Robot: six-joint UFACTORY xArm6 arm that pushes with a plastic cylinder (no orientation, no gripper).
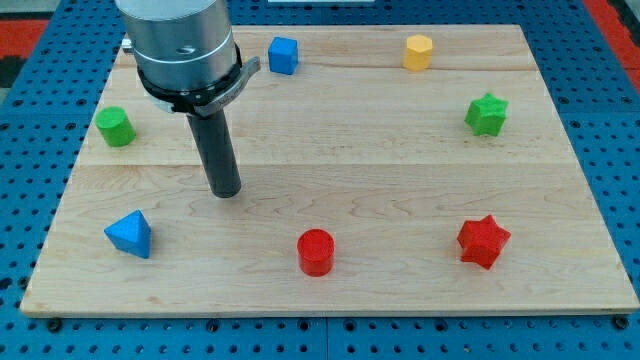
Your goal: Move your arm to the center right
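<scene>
My tip rests on the wooden board, left of centre. It touches no block. A green cylinder lies to its left and a blue triangular block below-left. A red cylinder lies below-right of the tip. A blue cube sits near the view's top, right of the arm's grey body. On the view's right are a green star and a red star. A yellow hexagonal block sits at the top right.
The board lies on a blue pegboard surface that shows around all its edges. A red strip shows at the view's top left corner.
</scene>
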